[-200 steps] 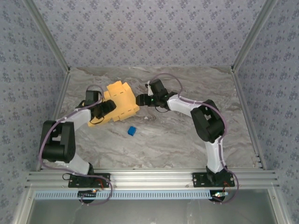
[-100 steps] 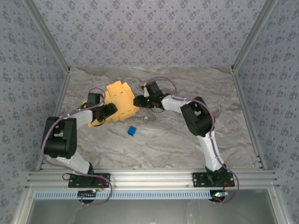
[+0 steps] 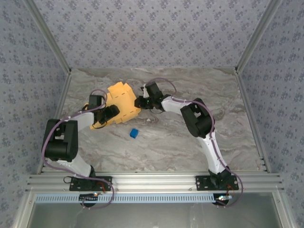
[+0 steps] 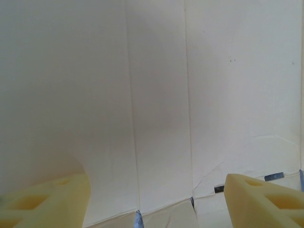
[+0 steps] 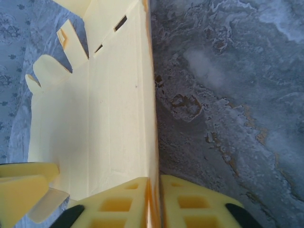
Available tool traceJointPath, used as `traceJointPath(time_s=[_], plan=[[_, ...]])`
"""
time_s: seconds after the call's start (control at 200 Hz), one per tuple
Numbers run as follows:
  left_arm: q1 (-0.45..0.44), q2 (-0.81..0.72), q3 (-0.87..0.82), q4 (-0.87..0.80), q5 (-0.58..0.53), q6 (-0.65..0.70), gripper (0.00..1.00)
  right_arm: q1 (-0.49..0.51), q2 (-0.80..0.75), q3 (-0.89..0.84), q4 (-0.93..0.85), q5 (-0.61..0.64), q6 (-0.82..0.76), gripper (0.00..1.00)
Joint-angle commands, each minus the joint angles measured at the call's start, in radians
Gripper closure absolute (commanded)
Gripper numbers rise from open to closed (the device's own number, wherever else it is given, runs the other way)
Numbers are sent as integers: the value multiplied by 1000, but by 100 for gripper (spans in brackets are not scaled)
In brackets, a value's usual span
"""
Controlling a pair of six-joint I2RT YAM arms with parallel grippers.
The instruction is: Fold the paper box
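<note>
Where the grey-veined marble table [image 3: 161,154] reaches its far edge, we see it closed in on three sides by walls [image 3: 152,33] papered in pale blue-grey with a small repeating floral motif. Slanting aluminium posts [image 3: 46,37] mark the far corners. A ribbed aluminium rail [image 3: 152,181] crosses the near edge, where both arm bases are bolted.

From above, the yellow-orange thin card paper box [image 3: 122,100], partly folded with flaps and tabs standing out, sits on the far left part of the table, between the two claws. A tiny blue cube [image 3: 134,133] lies on the bare marble nearer to us and slightly right of the box, apart from it.

The right claw [image 3: 138,102] meets the box's right side. In its wrist view its yellow pads [image 5: 190,204] are clenched on the edge of a card panel [image 5: 109,118]. To the right of that panel lies dark marble with pale veins, and wallpaper shows beyond the tabs to the left.

The left claw [image 3: 111,112] lies at the box's near left side. In its wrist view the two yellow fingers [image 4: 261,199] stand wide apart, released, with a creased pale card panel [image 4: 156,95] close ahead of them.
</note>
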Motion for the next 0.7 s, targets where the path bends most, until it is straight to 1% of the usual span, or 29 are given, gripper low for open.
traceJointPath(time_s=[0.0, 0.24, 0.455, 0.59, 0.695], plan=[[1, -54, 23, -18, 15, 21, 25, -16, -18, 36, -42, -15, -45, 90], [-2, -172, 70, -62, 7, 12, 24, -73, -123, 30, -119, 6, -138, 100], [-35, -325, 104, -94, -39, 5, 22, -188, -283, -7, -166, -7, -191, 100], [-56, -395, 140, -118, -54, 13, 22, -273, -408, -45, -222, -29, -251, 100], [-78, -431, 167, -125, -60, 31, 21, -344, -519, -97, -260, -70, -311, 100]])
